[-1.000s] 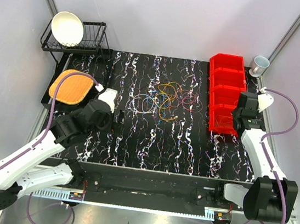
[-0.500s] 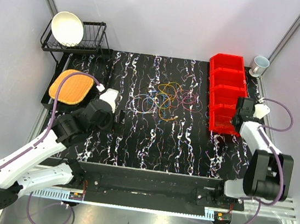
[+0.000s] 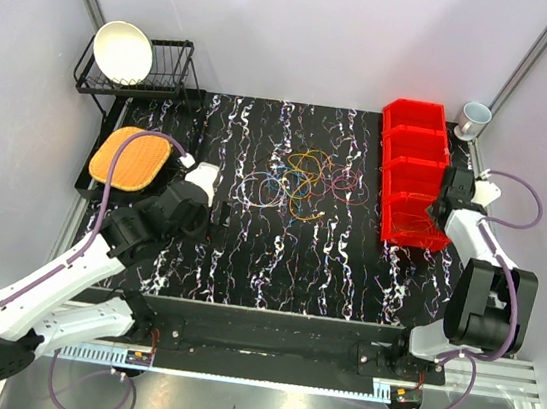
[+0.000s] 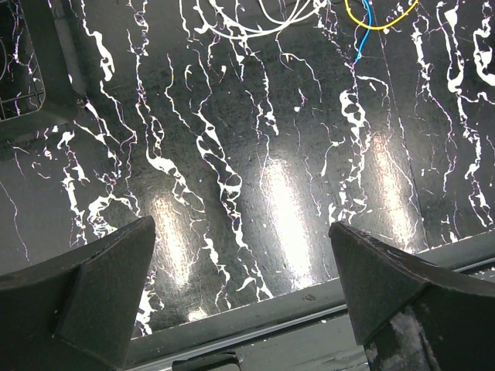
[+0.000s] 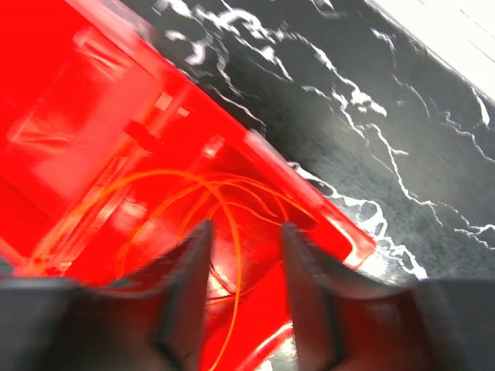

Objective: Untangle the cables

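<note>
Arms first: left arm reaches up from near-left corner, elbow low, wrist bent so left tool [image 3: 219, 222] points down at counter [image 3: 276, 265]. Its two dark wedge fingers [image 4: 100, 286] stand wide apart, released, nothing btwn them. Right arm is folded tight at right edge, wrist high, w/ right tool [image 3: 433, 216] tipped over nearest compartment of red bin row [image 3: 386, 179]. Wrist view there is blurred, but the tool shows a gap w/ nothing pinched, so released too.

Cables [image 3: 302, 180] lie in loose tangle mid-counter, beyond & to right of left tool, apart from it, and well left of right tool. Left wrist view catches only the tangle's near edge at top: white loop [image 4: 263, 19], yellow loop [image 4: 379, 25] w/ blue tail. One orange cable [image 5: 224, 224] lies coiled inside nearest bin compartment, directly under right tool; contact w/ fingers can't be told thru blur.

Counter is glossy black w/ white marble-like veins & lamp glare. Bins are shiny red plastic, boxy. Cables are hair-thin, in round slack loops.
</note>
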You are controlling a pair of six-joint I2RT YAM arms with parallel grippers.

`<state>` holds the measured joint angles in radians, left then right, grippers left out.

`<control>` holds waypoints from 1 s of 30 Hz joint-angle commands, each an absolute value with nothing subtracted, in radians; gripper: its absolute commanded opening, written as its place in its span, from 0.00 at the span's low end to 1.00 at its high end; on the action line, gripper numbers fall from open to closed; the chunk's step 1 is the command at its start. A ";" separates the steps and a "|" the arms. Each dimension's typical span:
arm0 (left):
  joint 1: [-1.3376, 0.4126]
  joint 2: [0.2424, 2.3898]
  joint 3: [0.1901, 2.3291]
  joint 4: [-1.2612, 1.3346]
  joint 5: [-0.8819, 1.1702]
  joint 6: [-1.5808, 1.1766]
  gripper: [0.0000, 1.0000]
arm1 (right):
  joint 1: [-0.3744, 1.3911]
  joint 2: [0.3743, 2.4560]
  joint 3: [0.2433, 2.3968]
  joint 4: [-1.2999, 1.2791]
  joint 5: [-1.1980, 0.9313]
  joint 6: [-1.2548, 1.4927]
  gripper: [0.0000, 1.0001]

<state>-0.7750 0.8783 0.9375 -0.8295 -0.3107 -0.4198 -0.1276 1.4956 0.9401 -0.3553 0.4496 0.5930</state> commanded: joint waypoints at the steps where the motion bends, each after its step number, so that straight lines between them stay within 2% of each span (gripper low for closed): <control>1: -0.779 0.888 0.936 -0.802 -0.330 -0.425 0.99 | -0.132 1.447 1.031 -0.413 0.423 0.563 0.55; 2: -0.779 0.885 0.934 -0.802 -0.331 -0.425 0.99 | -0.132 1.431 1.034 -0.417 0.416 0.564 0.68; 3: -0.781 0.884 0.936 -0.802 -0.333 -0.426 0.99 | -0.132 1.424 1.037 -0.432 0.408 0.563 0.74; 5: -0.781 0.876 0.934 -0.804 -0.336 -0.426 0.99 | -0.132 1.404 1.042 -0.449 0.384 0.572 0.80; 7: -0.781 0.871 0.933 -0.802 -0.341 -0.428 0.99 | -0.132 1.385 1.051 -0.466 0.356 0.575 0.81; 11: -0.779 0.873 0.934 -0.802 -0.341 -0.428 0.99 | -0.132 1.361 1.061 -0.454 0.292 0.574 0.79; 12: -0.779 0.871 0.934 -0.804 -0.339 -0.426 0.99 | -0.132 1.361 1.065 -0.437 0.269 0.572 0.74; 16: -0.779 0.868 0.934 -0.802 -0.345 -0.428 0.99 | -0.132 1.400 1.095 -0.419 0.112 0.575 0.66; 20: -0.779 0.864 0.934 -0.804 -0.356 -0.433 0.99 | -0.109 1.413 1.124 -0.414 -0.033 0.566 0.63; 25: -0.779 0.874 0.949 -0.790 -0.365 -0.433 0.99 | 0.119 1.433 1.238 -0.472 0.057 0.479 0.67; 30: -0.779 0.968 0.953 -0.663 -0.361 -0.494 0.99 | 0.232 1.422 1.250 -0.471 0.089 0.448 0.66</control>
